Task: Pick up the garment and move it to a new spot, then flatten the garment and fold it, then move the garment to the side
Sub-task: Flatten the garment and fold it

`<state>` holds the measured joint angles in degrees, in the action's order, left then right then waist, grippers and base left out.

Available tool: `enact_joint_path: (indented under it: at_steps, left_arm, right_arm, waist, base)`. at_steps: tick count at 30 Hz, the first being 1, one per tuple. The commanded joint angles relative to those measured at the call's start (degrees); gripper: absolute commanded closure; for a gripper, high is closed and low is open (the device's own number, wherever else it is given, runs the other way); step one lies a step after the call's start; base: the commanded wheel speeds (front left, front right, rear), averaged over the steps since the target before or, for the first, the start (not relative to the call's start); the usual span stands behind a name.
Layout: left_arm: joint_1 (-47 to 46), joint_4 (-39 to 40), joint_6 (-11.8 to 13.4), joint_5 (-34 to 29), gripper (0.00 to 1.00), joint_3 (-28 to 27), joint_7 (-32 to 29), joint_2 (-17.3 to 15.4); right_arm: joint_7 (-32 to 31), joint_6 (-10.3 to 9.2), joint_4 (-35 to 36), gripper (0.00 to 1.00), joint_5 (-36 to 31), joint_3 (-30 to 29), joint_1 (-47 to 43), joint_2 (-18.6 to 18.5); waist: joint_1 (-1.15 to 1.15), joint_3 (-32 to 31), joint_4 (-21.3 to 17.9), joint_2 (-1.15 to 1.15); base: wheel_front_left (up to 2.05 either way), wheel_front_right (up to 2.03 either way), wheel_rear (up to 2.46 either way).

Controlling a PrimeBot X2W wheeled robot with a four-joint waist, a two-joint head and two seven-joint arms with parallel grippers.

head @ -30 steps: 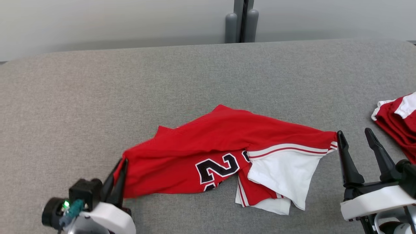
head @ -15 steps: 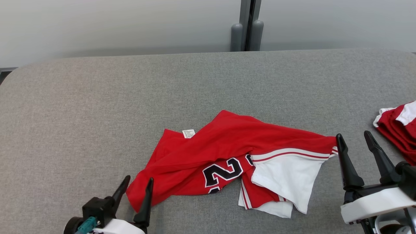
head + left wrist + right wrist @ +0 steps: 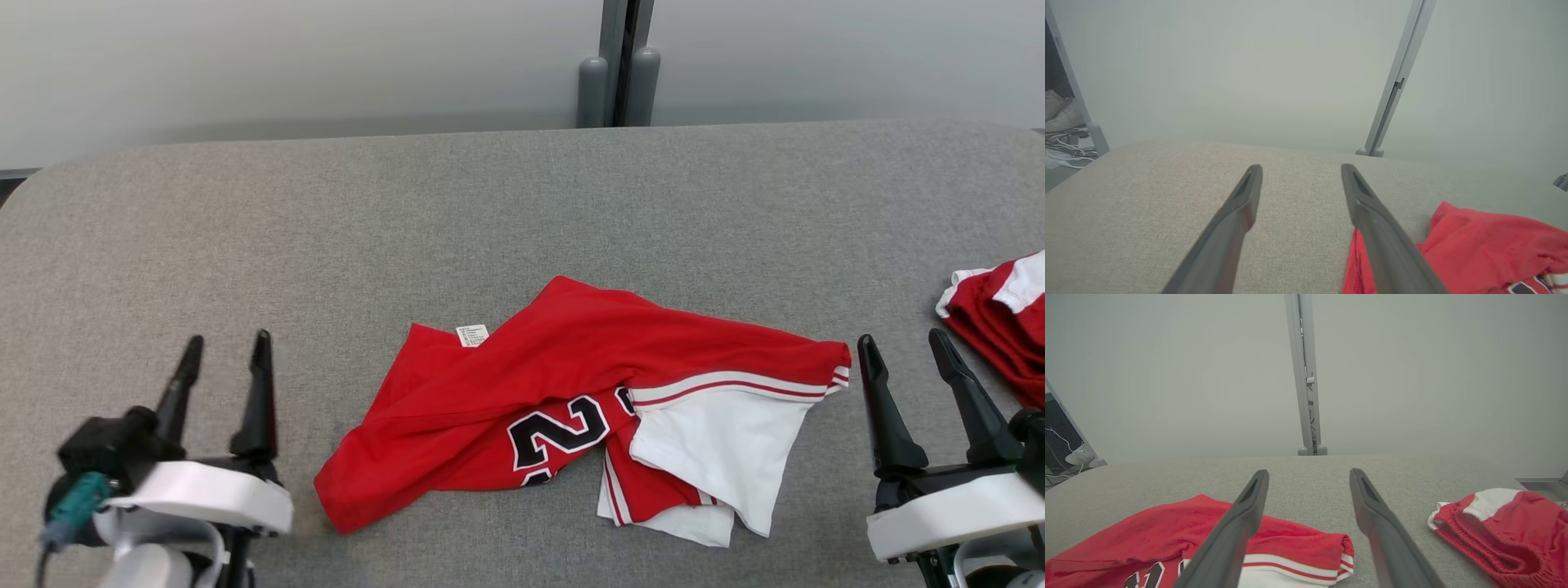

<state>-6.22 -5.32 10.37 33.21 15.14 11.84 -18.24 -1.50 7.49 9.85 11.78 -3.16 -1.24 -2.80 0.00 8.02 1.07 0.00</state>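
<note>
A red garment (image 3: pixel 522 384) with white panels and a black number lies crumpled mid-table, with a small white label at its upper left. It also shows in the left wrist view (image 3: pixel 1486 249) and the right wrist view (image 3: pixel 1167 535). My left gripper (image 3: pixel 227 353) stands open to the left of the garment, apart from it and holding nothing. My right gripper (image 3: pixel 902 349) stands open just right of the garment's striped hem, not touching it. The left gripper's fingers (image 3: pixel 1237 212) and the right gripper's fingers (image 3: pixel 1241 522) are spread above the grey cloth.
The grey fabric table (image 3: pixel 326 229) stretches wide behind the garment. A second red and white garment (image 3: pixel 1000 314) lies bunched at the right edge, also seen as a bundle (image 3: pixel 1506 526). A grey post (image 3: pixel 616 61) stands behind the table's far edge.
My left gripper let go of the garment's left corner, opened and moved away to the left and up. The garment's left end dropped onto the table. The right gripper shifted slightly.
</note>
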Motion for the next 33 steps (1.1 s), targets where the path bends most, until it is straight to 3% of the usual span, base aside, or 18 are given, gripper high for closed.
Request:
enact_joint_path:
  at_steps: [1,8,33]
  left_arm:
    - [-0.74,0.57,0.50,0.42,0.00,-1.16,0.00,-1.07]
    - [1.75,2.63,0.04,2.31,0.00,-3.25,-1.98,-4.02]
    - [3.26,6.42,0.31,4.24,0.00,-1.96,-4.95,-4.25]
  right_arm:
    - [0.01,0.02,-0.17,0.00,0.31,-0.21,-0.24,-0.29]
    - [-0.09,0.02,-0.38,0.00,0.11,-0.37,-0.67,-0.29]
    - [-0.79,0.02,0.56,0.00,-0.17,-0.30,-1.03,-0.28]
  waist:
    - [0.00,-0.16,-0.07,0.00]
    - [0.00,-0.70,-0.40,0.00]
    - [0.00,-0.83,0.20,0.00]
  base:
    - [0.00,0.00,0.00]
    - [0.00,0.00,0.00]
    - [0.00,0.00,0.00]
